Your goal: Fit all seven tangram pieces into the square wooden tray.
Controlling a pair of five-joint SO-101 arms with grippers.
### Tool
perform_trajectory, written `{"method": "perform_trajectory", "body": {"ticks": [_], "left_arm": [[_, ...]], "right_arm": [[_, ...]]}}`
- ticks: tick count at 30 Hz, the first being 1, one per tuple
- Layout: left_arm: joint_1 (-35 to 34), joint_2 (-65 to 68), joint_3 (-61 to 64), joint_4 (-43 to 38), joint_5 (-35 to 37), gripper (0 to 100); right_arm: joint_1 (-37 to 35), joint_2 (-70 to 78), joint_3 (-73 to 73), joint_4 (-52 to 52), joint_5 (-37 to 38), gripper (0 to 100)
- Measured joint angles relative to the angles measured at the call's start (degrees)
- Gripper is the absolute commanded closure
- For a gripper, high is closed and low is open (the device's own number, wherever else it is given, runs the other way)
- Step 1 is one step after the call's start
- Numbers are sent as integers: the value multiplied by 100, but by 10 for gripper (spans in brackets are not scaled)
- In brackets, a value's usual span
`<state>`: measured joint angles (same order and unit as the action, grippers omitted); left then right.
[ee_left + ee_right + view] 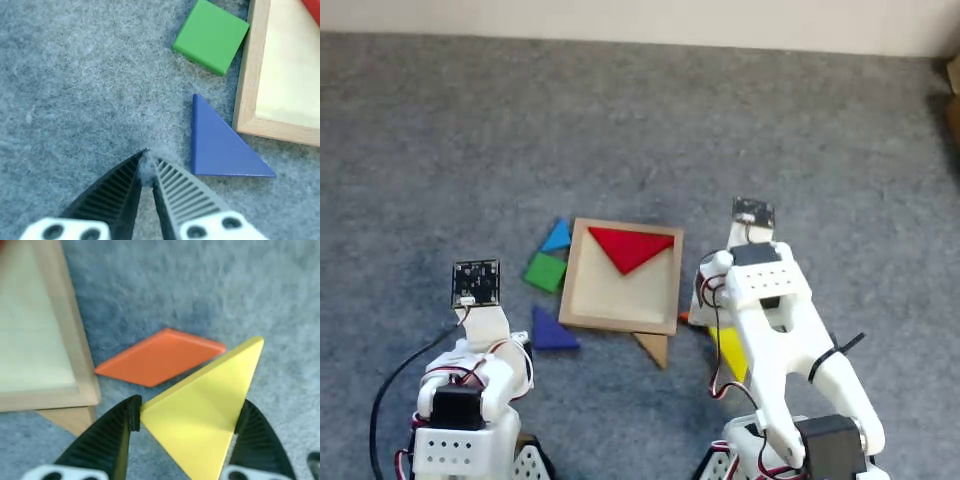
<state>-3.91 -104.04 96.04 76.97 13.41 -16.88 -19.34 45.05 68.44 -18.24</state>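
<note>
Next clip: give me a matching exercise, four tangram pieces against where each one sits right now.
Pieces:
1. red triangle
2. yellow triangle
3. dark blue triangle
4. orange parallelogram

Places:
A. held in the right tool
B. inside the wooden tray
C. on the carpet just ahead of the left tool
D. on the carpet beside piece 2

Pairs: 1-B, 2-A, 3-C, 4-D

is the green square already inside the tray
No, the green square lies on the carpet just outside the wooden tray, beside its rim.
</note>
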Motion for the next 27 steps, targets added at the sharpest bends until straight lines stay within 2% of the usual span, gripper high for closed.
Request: {"method": "perform_trajectory", "body": {"ticks": [9, 13, 20, 27], "left_arm": [[0, 0, 0, 0, 0, 995], [0, 0, 0, 0, 0, 995], [0, 0, 0, 0, 0, 995], [0, 0, 0, 0, 0, 995]], "right_arm": [[-730, 0, -695, -9, 9, 805], [-1064, 0, -738, -440, -35, 806], [-1688, 26, -738, -1099, -571, 806], [-1899, 1222, -1398, -1398, -580, 806]]}}
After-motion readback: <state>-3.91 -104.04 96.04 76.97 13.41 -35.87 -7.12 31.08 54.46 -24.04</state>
